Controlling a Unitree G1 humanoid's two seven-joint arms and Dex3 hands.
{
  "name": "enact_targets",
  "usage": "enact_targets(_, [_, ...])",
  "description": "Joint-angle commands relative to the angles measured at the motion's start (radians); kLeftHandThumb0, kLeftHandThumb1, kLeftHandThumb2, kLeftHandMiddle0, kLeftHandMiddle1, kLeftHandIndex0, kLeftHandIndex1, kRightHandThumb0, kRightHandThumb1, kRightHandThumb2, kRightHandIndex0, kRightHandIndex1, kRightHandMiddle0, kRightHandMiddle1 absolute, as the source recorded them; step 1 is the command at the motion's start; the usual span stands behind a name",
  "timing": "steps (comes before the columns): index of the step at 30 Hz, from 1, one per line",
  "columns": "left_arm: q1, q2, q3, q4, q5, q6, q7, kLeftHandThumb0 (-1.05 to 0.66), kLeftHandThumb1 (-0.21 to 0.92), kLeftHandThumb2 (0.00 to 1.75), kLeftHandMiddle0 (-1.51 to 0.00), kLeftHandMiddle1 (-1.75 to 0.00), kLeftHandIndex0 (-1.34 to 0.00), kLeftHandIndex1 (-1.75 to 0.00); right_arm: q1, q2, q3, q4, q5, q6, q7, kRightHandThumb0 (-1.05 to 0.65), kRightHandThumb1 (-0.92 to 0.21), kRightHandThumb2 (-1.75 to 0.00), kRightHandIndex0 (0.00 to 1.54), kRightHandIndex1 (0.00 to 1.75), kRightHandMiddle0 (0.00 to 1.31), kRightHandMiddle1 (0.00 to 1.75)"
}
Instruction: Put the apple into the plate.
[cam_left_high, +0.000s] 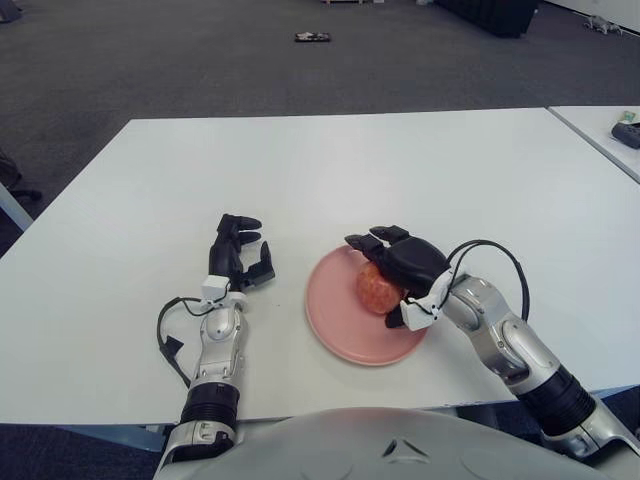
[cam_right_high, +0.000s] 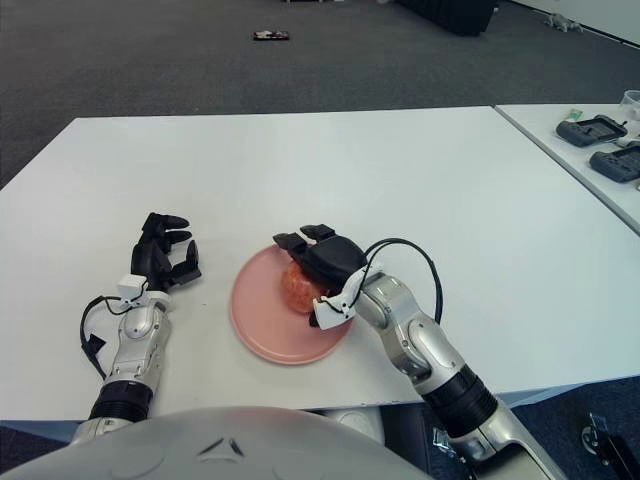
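A reddish apple (cam_left_high: 376, 288) sits on the pink plate (cam_left_high: 335, 325) near the table's front edge. My right hand (cam_left_high: 405, 262) hovers over the apple's top and right side. Its black fingers (cam_left_high: 365, 241) are lifted and spread above the fruit, while the thumb sits low at the plate's right part. The apple's right half is hidden behind the palm. My left hand (cam_left_high: 238, 255) shows idle to the left of the plate, fingers relaxed and holding nothing.
The white table (cam_left_high: 330, 170) stretches far beyond the plate. A second table at the right carries dark devices (cam_right_high: 598, 130). A small dark object (cam_left_high: 312, 38) lies on the carpet far behind.
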Motion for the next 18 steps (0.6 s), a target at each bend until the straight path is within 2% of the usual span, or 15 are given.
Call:
enact_targets(1, [0.039, -0.004, -0.001, 0.044, 0.003, 0.039, 0.008, -0.01, 0.3, 1.35, -0.62, -1.75, -0.42, -1.72, 0.015, 0.007, -0.028, 0.011, 0.046, -0.02, -0.037, -0.98, -0.67, -0.43, 0.0, 0.0, 0.0, 0.0])
enact_targets(5, [0.039, -0.004, 0.001, 0.041, 0.002, 0.052, 0.01, -0.01, 0.32, 1.33, -0.6, -1.75, -0.39, -1.74, 0.022, 0.008, -0.048, 0.022, 0.094, -0.045, -0.06, -0.99, -0.67, -0.41, 0.0, 0.0, 0.0, 0.0])
enact_targets(12, [0.04, -0.006, 0.003, 0.038, 0.0, 0.05, 0.011, -0.01, 0.43, 1.2, -0.52, -1.75, -0.3, -1.75, 0.03, 0.006, -0.076, 0.036, 0.145, -0.075, -0.084, -1.03, -0.72, -0.35, 0.0, 0.0, 0.0, 0.0])
enact_targets(18, [0.041, -0.005, 0.001, 0.039, -0.001, 0.036, 0.003, -0.01, 0.37, 1.28, -0.57, -1.75, -0.35, -1.75, 0.029, 0.001, -0.12, 0.017, 0.208, -0.075, -0.071, -1.05, -0.83, -0.26, 0.0, 0.0, 0.0, 0.0])
